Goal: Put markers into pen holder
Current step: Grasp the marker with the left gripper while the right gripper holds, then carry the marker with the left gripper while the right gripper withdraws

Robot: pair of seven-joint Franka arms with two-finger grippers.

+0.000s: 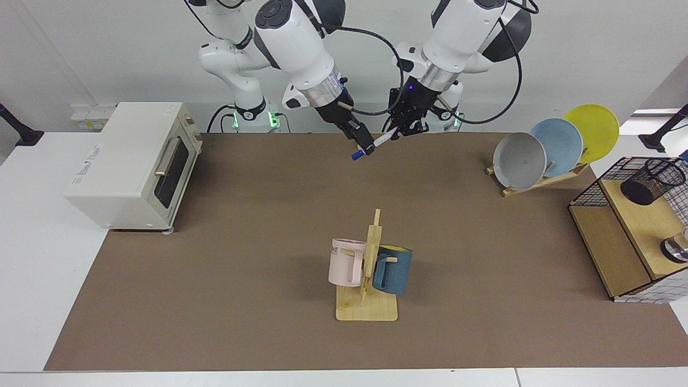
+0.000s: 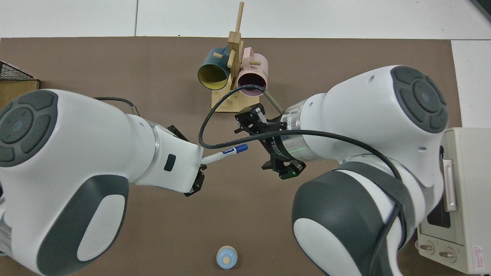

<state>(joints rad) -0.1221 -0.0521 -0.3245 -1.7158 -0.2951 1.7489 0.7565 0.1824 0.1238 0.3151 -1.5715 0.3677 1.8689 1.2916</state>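
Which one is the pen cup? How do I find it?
Find the big black wire basket with wooden shelves at the facing view's right edge. On its upper shelf sits the small black wire-mesh cylindrical pen holder; unlike the shiny metal object nearby, it's see-through.
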